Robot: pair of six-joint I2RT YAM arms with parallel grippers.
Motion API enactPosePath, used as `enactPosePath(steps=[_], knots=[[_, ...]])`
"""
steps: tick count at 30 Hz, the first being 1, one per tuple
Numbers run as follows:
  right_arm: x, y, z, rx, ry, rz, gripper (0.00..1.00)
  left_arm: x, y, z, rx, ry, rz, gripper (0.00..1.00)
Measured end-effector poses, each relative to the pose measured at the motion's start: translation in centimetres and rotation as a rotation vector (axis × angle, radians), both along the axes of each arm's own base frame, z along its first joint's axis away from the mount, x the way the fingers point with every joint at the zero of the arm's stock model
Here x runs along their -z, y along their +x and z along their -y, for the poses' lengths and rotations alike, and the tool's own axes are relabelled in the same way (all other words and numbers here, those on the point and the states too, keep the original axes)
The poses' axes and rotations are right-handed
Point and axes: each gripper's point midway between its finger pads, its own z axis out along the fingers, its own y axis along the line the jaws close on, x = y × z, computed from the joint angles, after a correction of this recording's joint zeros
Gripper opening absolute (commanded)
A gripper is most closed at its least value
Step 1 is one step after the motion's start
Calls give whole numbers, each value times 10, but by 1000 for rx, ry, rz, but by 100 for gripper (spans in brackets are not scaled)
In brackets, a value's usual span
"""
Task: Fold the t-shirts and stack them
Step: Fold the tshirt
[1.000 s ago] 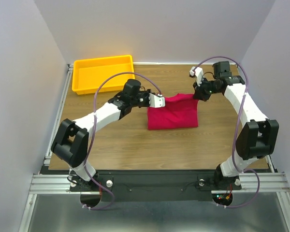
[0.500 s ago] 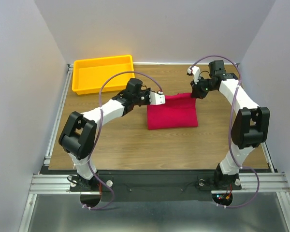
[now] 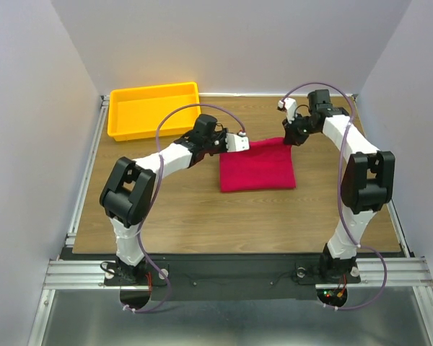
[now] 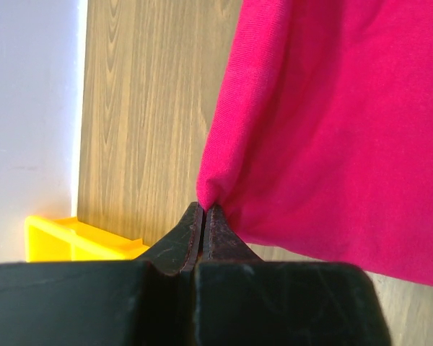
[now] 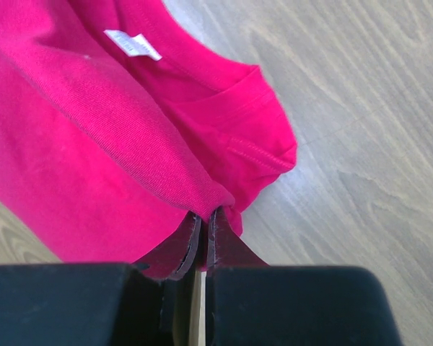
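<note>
Crimson-pink t-shirt [image 3: 258,169], folded rectangle; left claw [image 4: 203,210] pinches its 10 o'clock corner, right claw [image 5: 204,216] its 2 o'clock; underlayers hidden

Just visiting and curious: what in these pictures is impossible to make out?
- Neck label wording: too small to read, right wrist view.
- T-shirt underside and inner layers: covered by its own top layer, top view.
- Yellow tray: only a corner shows, left wrist view; the left claw blocks the rest.
- Cloth inside the right claw: hidden between shut fingers, right wrist view.
</note>
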Motion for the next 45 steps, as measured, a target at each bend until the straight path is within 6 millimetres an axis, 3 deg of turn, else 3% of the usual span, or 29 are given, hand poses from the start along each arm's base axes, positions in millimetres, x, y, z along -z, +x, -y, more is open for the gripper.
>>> enactPosePath(steps=[9, 22, 31, 40, 43, 45], knots=[[15, 14, 3, 36, -10, -16, 1, 20, 10, -1, -39, 9, -33, 0], [30, 28, 7, 84, -25, -24, 1, 26, 32, 4, -87, 1, -18, 0], [37, 34, 8, 110, -24, -27, 1, 42, 40, 2, -115, 12, -36, 0], [39, 46, 10, 153, -26, -5, 1, 35, 54, 7, -144, -3, -17, 0], [45, 49, 11, 165, -27, -11, 7, 41, 57, 8, -154, -3, -25, 0], [50, 51, 11, 174, -27, -18, 20, 45, 59, 7, -163, -1, -31, 15]])
